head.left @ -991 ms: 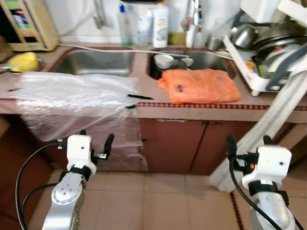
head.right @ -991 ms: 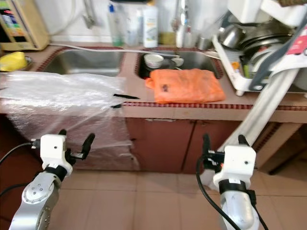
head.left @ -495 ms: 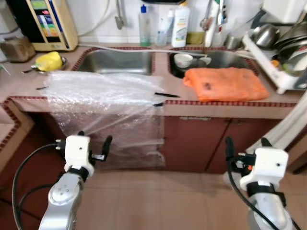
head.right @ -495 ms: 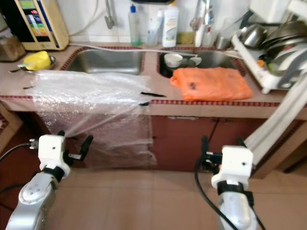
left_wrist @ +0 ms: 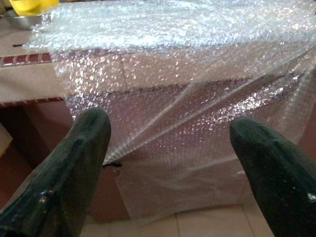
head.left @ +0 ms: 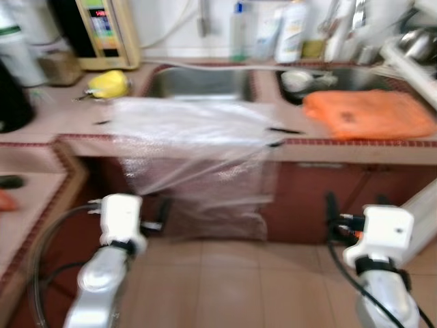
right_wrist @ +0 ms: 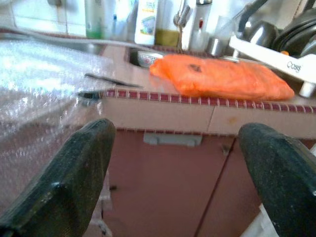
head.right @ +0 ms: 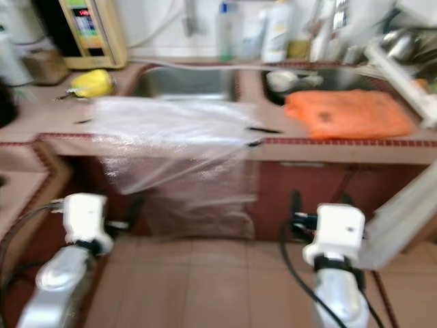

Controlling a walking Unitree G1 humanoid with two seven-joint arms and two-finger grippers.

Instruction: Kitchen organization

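A clear bubble wrap sheet (head.left: 198, 137) lies on the tiled counter (head.left: 82, 140) and hangs down over the cabinet front (left_wrist: 173, 74). An orange bag (head.left: 369, 113) lies flat on the counter at the right, in front of the right sink basin. My left gripper (head.left: 153, 215) is held at about counter height, just in front of the hanging wrap, open and holding nothing (left_wrist: 170, 148). My right gripper (head.left: 351, 208) is level with it, facing the cabinet below the orange bag (right_wrist: 222, 76), open and holding nothing. The head views are blurred.
A double sink (head.left: 198, 82) has a bowl (head.left: 297, 80) in its right basin and bottles (head.left: 290, 31) behind. A yellow object (head.left: 109, 83) and a beige appliance (head.left: 102, 31) stand at the left. A lower side counter (head.left: 27, 198) juts out at the left. Tiled floor lies below.
The camera has swung left, so the counter and sink have slid right in view and the side counter has appeared. Both grippers keep their open pose in front of the cabinets.
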